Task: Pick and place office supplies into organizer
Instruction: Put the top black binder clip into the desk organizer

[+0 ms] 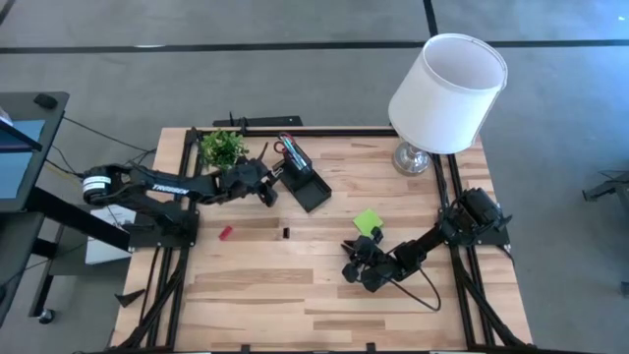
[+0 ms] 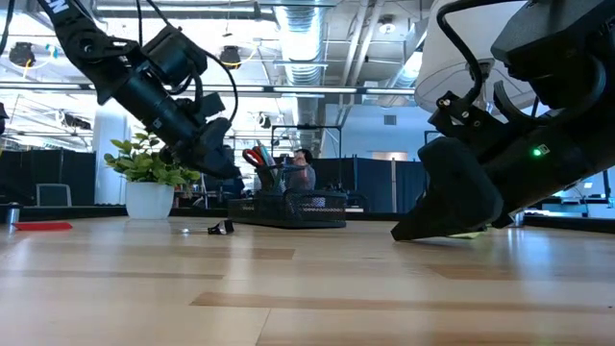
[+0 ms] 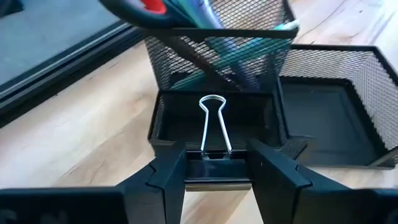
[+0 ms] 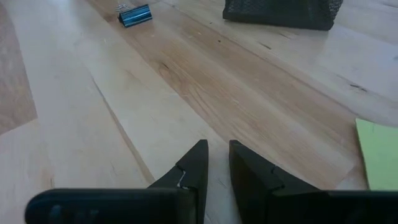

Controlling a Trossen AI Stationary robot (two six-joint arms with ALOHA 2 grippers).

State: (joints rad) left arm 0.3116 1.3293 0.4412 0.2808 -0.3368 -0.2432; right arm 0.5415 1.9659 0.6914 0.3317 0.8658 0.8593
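A small binder clip (image 3: 214,134), black with silver wire handles, is held by my left gripper (image 3: 216,157) just left of the black mesh organizer (image 1: 307,180), above the table (image 2: 216,159). The organizer's pen cup (image 3: 217,56) holds red-handled scissors (image 2: 255,157) and pens. In front of it are a small compartment (image 3: 186,121) and a low tray (image 3: 329,118). My right gripper (image 1: 351,259) rests low at the near right. Its fingers (image 4: 198,163) stand a narrow gap apart with nothing between them. A lime-green sticky-note pad (image 1: 369,220) lies flat on the table just beyond it. My left gripper pinches the clip's black body (image 3: 216,168) between its two fingers, one on each side. The fingers slant down from the table's left. The wire handles (image 3: 213,121) stick out past the fingertips toward the organizer's small compartment. The clip is lifted clear of the table.
Another small clip (image 4: 135,15) lies on the wood near the table's middle (image 1: 286,233), and a red bit (image 1: 225,233) lies left of it. A potted plant (image 1: 224,147) stands at the far left, right behind my left arm. A white-shaded lamp (image 1: 447,93) stands at the far right.
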